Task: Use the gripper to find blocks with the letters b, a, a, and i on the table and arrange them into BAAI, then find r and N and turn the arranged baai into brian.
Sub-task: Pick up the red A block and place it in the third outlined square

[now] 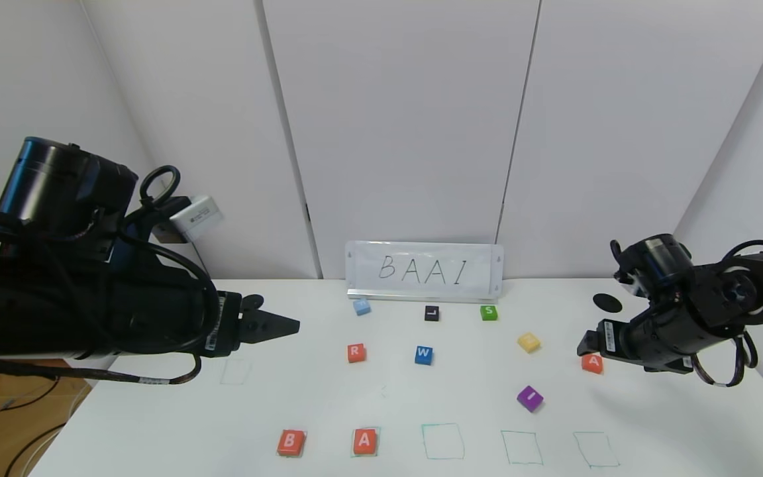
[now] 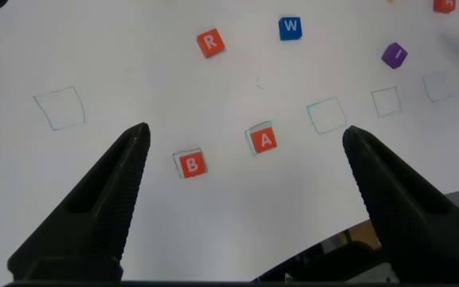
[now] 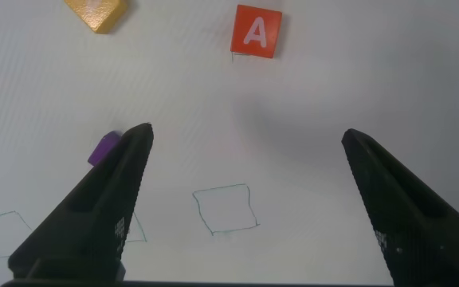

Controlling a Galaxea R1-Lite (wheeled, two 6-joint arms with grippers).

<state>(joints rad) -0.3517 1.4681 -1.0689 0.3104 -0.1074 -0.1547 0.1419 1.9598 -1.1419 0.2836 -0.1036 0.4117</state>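
Two blocks placed: B [image 1: 291,442] and A [image 1: 365,440] in the near row's squares on the table [image 1: 156,430]. Second A [image 1: 592,363] loose beside right gripper [image 3: 245,151], jaws spread, empty; purple I [image 1: 530,398], R [image 1: 356,352] unplaced. Left gripper [image 2: 245,147] parked high, likewise agape.

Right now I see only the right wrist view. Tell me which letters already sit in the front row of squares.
Observer: The B block and an A block fill the two leftmost squares; the other three squares are bare.
Operator: Report the left gripper.
Observer: The left gripper hangs open and holds nothing, left of all the blocks.
Operator: Locate R.
Observer: The R block lies just left of the blue W block.
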